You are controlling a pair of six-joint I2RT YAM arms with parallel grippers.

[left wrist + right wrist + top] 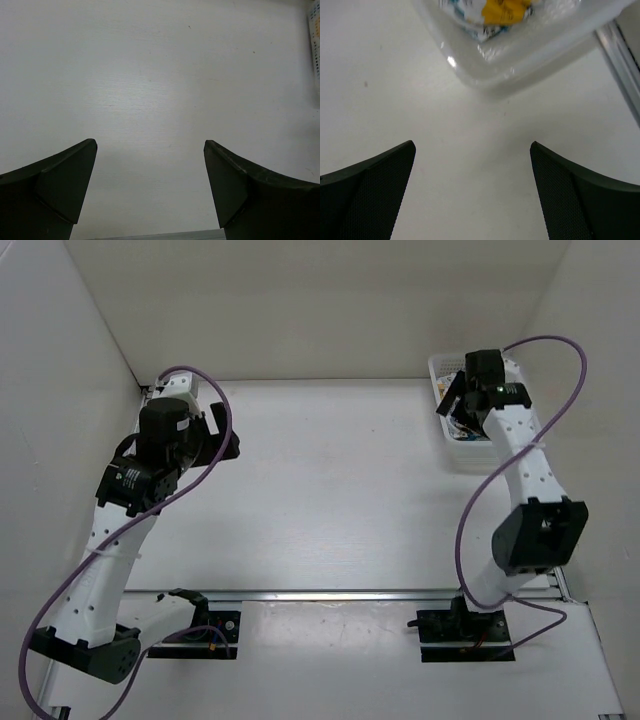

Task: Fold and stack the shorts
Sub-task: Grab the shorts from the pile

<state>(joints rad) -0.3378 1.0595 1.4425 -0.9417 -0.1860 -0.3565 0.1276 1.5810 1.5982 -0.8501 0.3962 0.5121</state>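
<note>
The shorts [463, 428], white with a teal, yellow and black print, lie bunched inside the white mesh basket [440, 365] at the table's back right. In the right wrist view the shorts [495, 12] show over the basket's rim at the top. My right gripper [450, 400] is open and empty [472, 150], hanging over the table just in front of the basket's near corner. My left gripper [228, 448] is open and empty [150, 145] over bare table at the back left, far from the shorts.
White walls close in the table on the left, back and right. A metal rail [350, 594] runs along the near edge by the arm bases, and one along the right side shows in the right wrist view [620, 60]. The basket's edge [315, 40] shows far right in the left wrist view.
</note>
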